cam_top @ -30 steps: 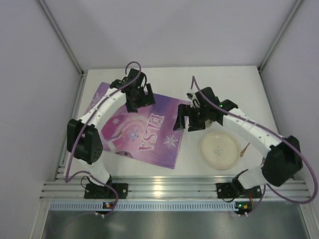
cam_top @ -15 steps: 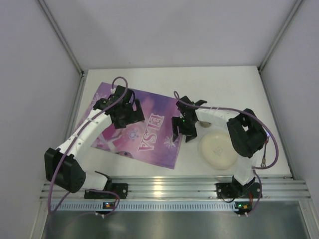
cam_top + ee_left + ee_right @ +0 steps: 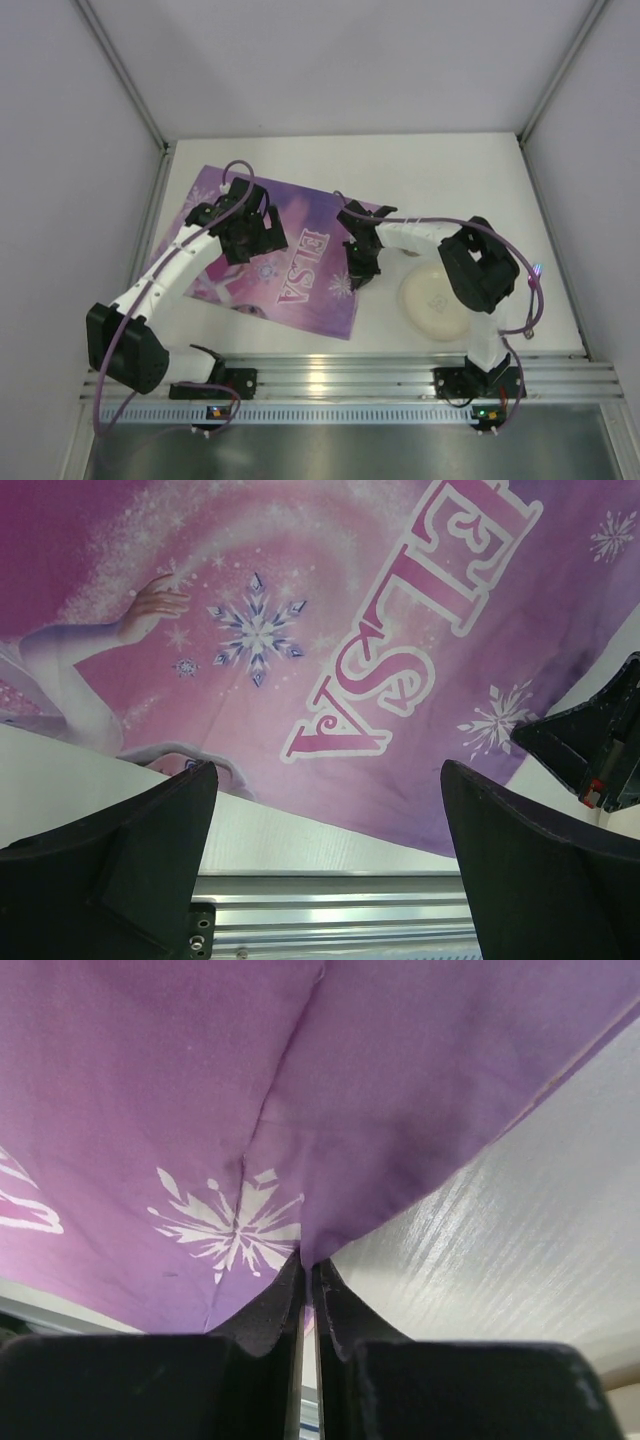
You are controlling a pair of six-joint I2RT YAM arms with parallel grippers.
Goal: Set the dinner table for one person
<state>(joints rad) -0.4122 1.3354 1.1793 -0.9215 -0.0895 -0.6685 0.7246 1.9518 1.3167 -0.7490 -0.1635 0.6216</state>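
Overhead, wrist close-ups, all on placemat [image 3: 315, 300]

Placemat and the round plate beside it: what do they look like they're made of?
The placemat is a thin, pliable sheet, likely fabric or soft vinyl, with a matte print. It creases and puckers where the right gripper pinches its edge. The plate is cream, rigid-looking and smooth with low sheen. It could be plastic or ceramic; I cannot tell.
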